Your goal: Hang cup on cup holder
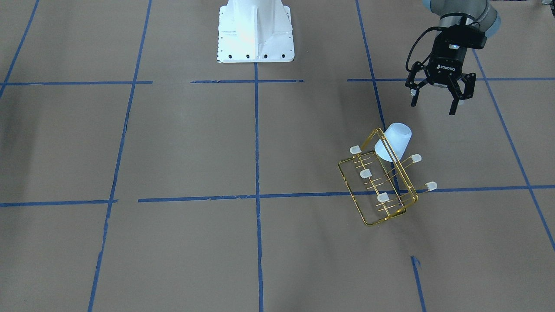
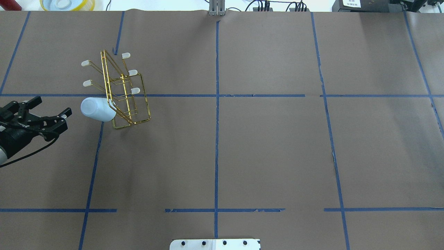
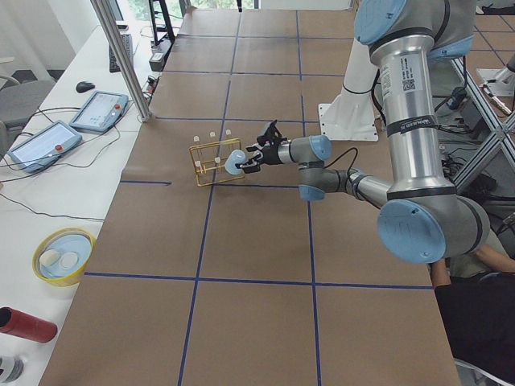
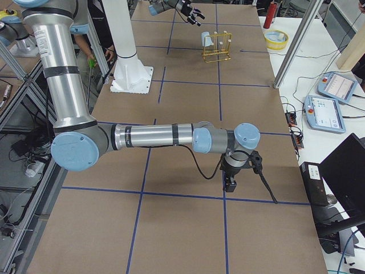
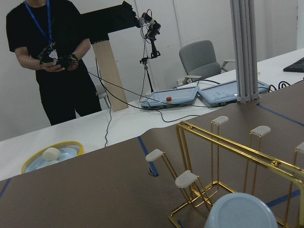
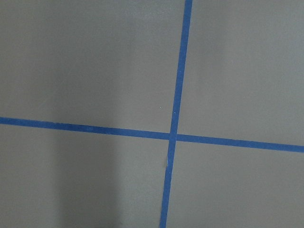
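Note:
The pale blue-white cup (image 1: 393, 142) sits tilted on the near-end prong of the gold wire cup holder (image 1: 376, 190), mouth toward the frame and base pointing out. The prong inside it is hidden. The cup (image 2: 97, 109) and holder (image 2: 121, 93) also show in the overhead view. My left gripper (image 1: 433, 107) is open and empty, a short way from the cup's base (image 5: 242, 213) and apart from it. It also shows in the overhead view (image 2: 52, 106). My right gripper (image 4: 231, 184) shows only in the exterior right view, low over bare table; it is open and empty.
A yellow bowl (image 2: 67, 4) stands beyond the table's far edge, with a red cylinder (image 3: 28, 324) near it. An aluminium post (image 3: 121, 56) rises at the far edge. The white robot base (image 1: 256, 30) stands at mid-table. A person (image 5: 52, 61) stands beyond the table.

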`<move>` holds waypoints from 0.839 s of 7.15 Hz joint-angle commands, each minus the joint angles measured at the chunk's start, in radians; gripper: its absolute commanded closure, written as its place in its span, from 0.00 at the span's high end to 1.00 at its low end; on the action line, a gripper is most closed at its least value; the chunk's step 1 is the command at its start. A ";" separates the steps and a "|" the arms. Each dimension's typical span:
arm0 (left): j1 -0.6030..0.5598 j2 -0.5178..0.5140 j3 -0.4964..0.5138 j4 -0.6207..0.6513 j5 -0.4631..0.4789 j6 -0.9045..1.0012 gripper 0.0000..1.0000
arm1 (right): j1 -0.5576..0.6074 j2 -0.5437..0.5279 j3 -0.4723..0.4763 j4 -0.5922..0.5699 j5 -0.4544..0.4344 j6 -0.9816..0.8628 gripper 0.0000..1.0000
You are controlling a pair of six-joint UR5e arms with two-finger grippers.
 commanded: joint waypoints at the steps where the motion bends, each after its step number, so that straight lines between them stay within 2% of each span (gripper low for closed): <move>1: -0.243 -0.002 0.015 0.018 -0.439 0.096 1.00 | 0.000 0.000 0.000 0.000 0.000 0.000 1.00; 3: -0.469 -0.015 0.070 0.129 -0.748 0.196 1.00 | 0.000 0.000 0.000 0.000 0.000 0.000 1.00; 5: -0.624 -0.015 0.146 0.177 -0.967 0.213 1.00 | 0.000 0.000 0.000 0.000 0.000 0.000 1.00; 6: -0.699 -0.015 0.166 0.285 -1.037 0.307 1.00 | 0.000 0.000 0.000 0.000 0.000 0.000 1.00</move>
